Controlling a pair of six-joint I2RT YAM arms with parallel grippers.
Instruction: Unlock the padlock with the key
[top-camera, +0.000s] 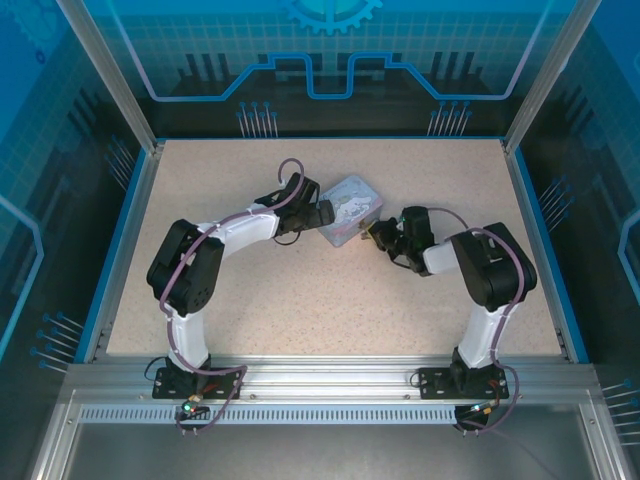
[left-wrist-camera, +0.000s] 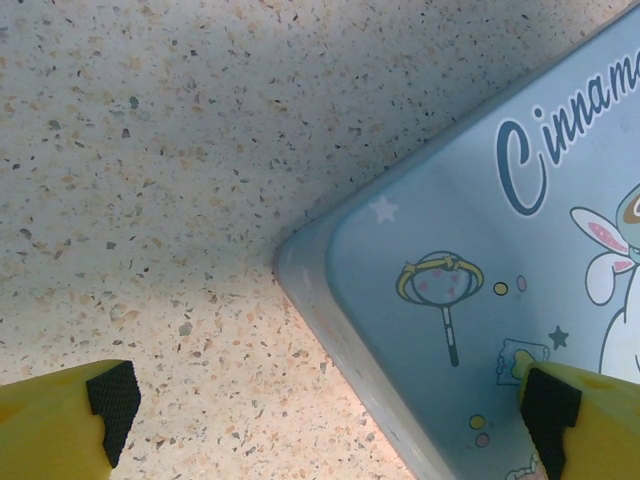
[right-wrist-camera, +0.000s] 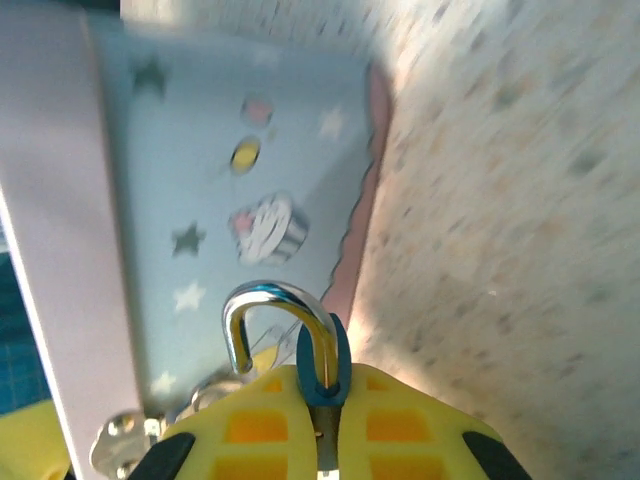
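The pale blue cartoon tin sits mid-table, with both arms bent inward toward it. The left gripper hangs wide open, straddling the tin's corner and holding nothing. It's too tiny to read from the top, but the right wrist cam has the right gripper clamped on the padlock, its silver shackle poking up beside the tin's edge.

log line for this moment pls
left gripper: open, over tin corner | right gripper: shut on padlock, beside tin
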